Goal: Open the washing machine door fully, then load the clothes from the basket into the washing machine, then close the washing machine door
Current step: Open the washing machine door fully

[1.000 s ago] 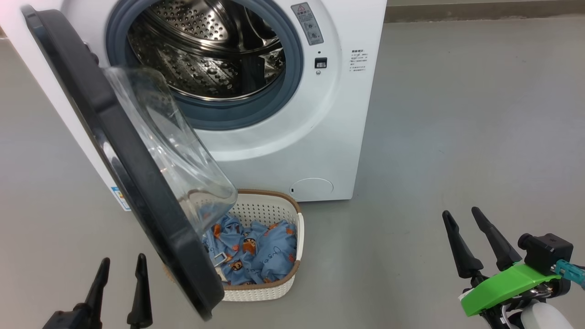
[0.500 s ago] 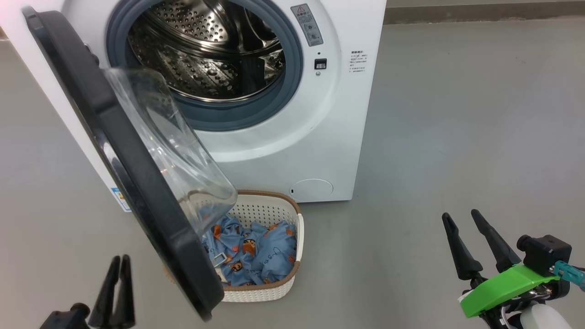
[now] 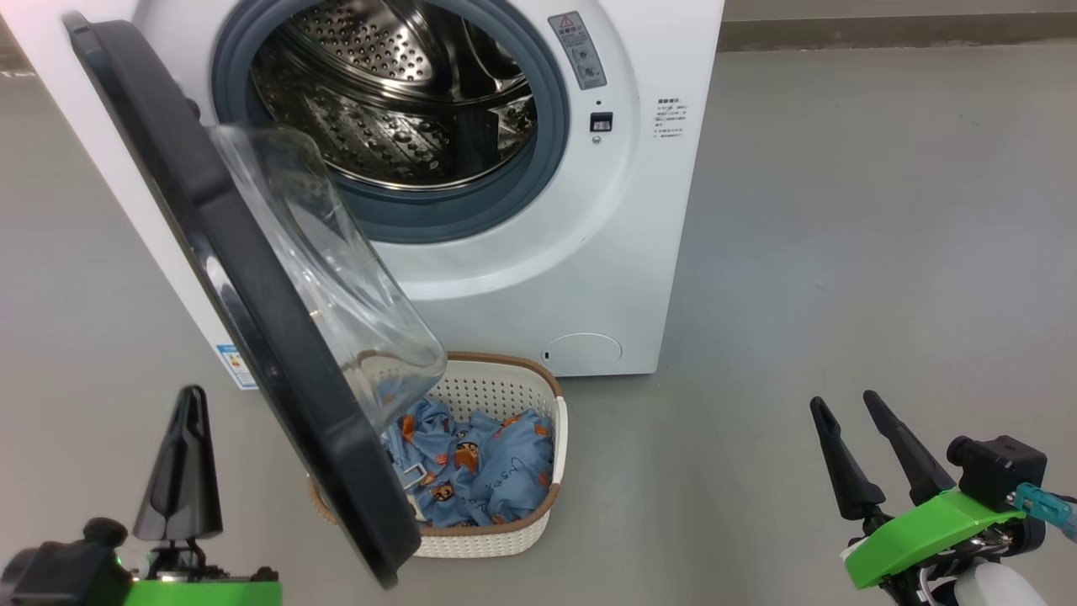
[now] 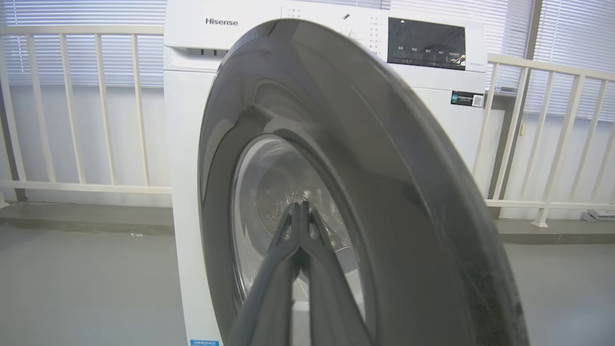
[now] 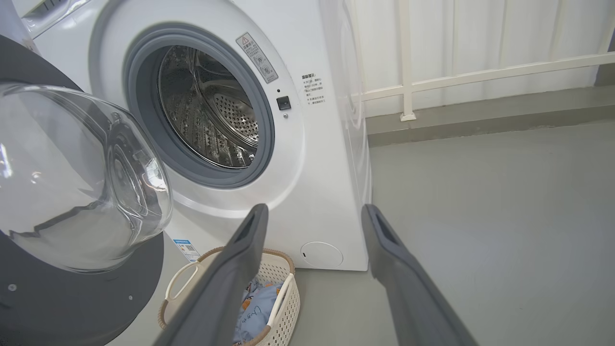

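The white washing machine (image 3: 589,278) stands ahead with its steel drum (image 3: 395,93) exposed. Its round black door (image 3: 252,320) hangs partly open, swung toward me, the clear glass bowl (image 3: 336,278) bulging inward. Below the door sits the cream basket (image 3: 538,513) holding blue bear-print clothes (image 3: 480,463). My left gripper (image 3: 192,400) is shut and empty at the lower left, on the door's outer side; in the left wrist view its closed tips (image 4: 300,206) point at the door's outer face (image 4: 384,168). My right gripper (image 3: 844,402) hangs open over bare floor at the lower right.
Grey floor (image 3: 841,252) stretches to the right of the machine. A white railing (image 5: 480,72) and blinds run behind the washer. The basket (image 5: 283,298) sits tight against the machine's base, partly under the door.
My left gripper has closed from wide open to shut and risen a little higher in view. The head camera shifted slightly. The right gripper stays open in place.
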